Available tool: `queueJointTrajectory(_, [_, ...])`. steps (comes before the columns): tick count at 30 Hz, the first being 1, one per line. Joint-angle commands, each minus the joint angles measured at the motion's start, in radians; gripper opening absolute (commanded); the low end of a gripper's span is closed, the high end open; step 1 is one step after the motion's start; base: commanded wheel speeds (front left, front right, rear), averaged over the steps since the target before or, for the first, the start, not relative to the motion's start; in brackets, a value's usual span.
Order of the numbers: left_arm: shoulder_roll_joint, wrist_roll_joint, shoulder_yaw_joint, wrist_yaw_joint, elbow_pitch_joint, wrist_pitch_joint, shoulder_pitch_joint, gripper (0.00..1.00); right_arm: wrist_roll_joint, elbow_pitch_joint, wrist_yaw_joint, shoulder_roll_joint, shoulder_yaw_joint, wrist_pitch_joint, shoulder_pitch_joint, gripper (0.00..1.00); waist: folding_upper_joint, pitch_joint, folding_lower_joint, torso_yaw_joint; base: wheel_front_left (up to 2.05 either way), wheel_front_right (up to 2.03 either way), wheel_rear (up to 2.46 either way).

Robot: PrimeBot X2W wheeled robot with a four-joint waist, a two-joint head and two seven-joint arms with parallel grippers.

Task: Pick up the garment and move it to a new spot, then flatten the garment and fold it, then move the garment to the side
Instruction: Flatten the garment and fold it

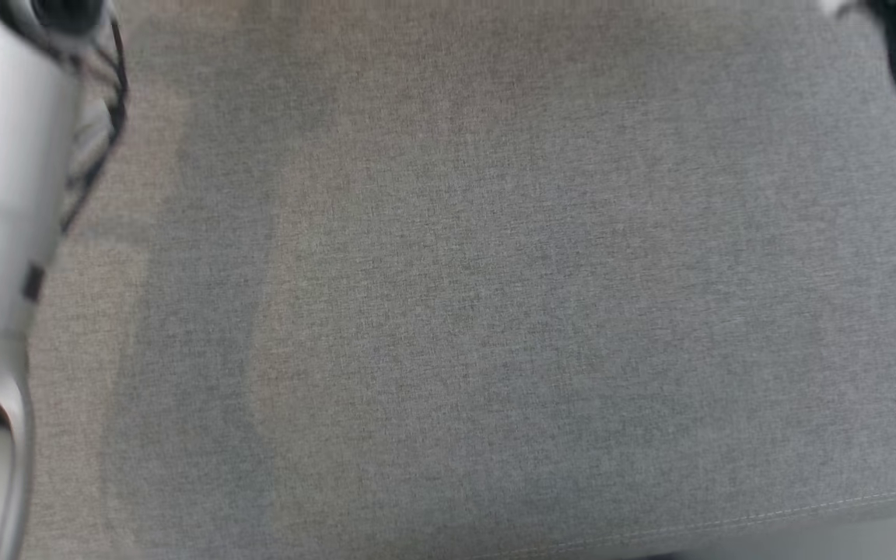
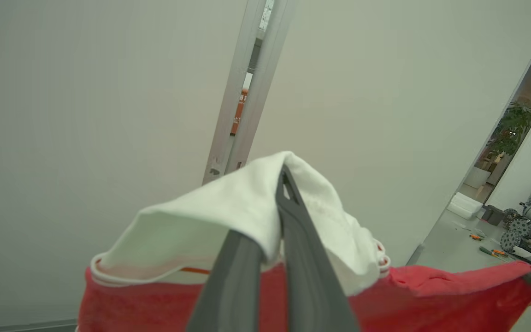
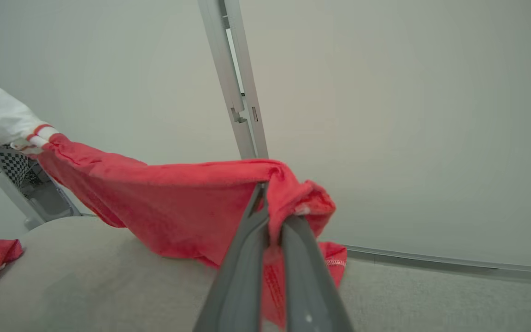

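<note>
While my left gripper (image 2: 278,198) pinches the white trim and my right gripper (image 3: 272,214) pinches the far end of the red terry garment (image 3: 178,198), it hangs stretched between them over the grey woven cushion (image 1: 448,311). I'd hold the tension even and lower it level, so it lands flat. Pale wall panels and an aluminium post (image 3: 235,78) stand behind.

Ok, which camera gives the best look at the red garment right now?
The right wrist view: the garment stretches across it, from the right tool to its white end, above the grey surface. The left wrist view has the white end pinched in the left tool, red below. The head view looks down at grey surface.
</note>
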Motion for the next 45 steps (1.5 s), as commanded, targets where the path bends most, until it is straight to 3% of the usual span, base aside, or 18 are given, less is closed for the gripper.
queueJointTrajectory(1, [0.020,-0.011,0.018,-0.002,-0.036,-0.008,0.087,0.00,-0.001,-0.046,-0.001,-0.015,-0.006,-0.005,0.069,0.00,0.0000,-0.049,-0.0002,0.001,0.00,0.00,0.00])
queueJointTrajectory(6, [0.027,0.056,0.108,0.039,-0.224,-0.007,0.408,0.00,-0.037,-0.185,-0.001,-0.075,-0.020,-0.006,0.316,0.00,0.0000,-0.117,-0.0002,0.013,0.00,0.00,0.00])
queueJointTrajectory(13, [0.000,0.137,0.219,0.124,-0.464,-0.007,0.890,0.00,-0.079,-0.305,-0.001,-0.104,-0.076,-0.006,0.657,0.00,0.0000,-0.211,-0.0002,0.021,0.00,0.00,0.00])
queueJointTrajectory(17, [-0.032,0.151,0.271,0.150,-0.533,-0.007,1.108,0.00,-0.108,-0.336,-0.001,-0.099,-0.081,-0.006,0.820,0.00,0.0000,-0.260,-0.0002,0.018,0.00,0.00,0.00])
queueJointTrajectory(23, [-0.095,0.189,0.302,0.154,-0.566,-0.008,1.343,0.00,-0.177,-0.347,-0.001,-0.102,-0.091,-0.006,1.020,0.00,0.0000,-0.325,-0.0002,0.015,0.00,0.00,0.00])
queueJointTrajectory(34, [-0.133,0.228,0.285,0.140,-0.577,-0.006,1.525,0.00,-0.231,-0.380,-0.001,-0.104,-0.212,-0.005,1.289,0.00,0.0000,-0.387,-0.0002,0.025,0.00,0.00,0.00])
queueJointTrajectory(45, [-0.128,0.249,0.241,0.118,-0.567,0.013,1.474,0.00,-0.231,-0.398,-0.001,-0.052,-0.270,-0.005,1.311,0.00,0.0000,-0.403,-0.0002,0.024,0.00,0.00,0.00])
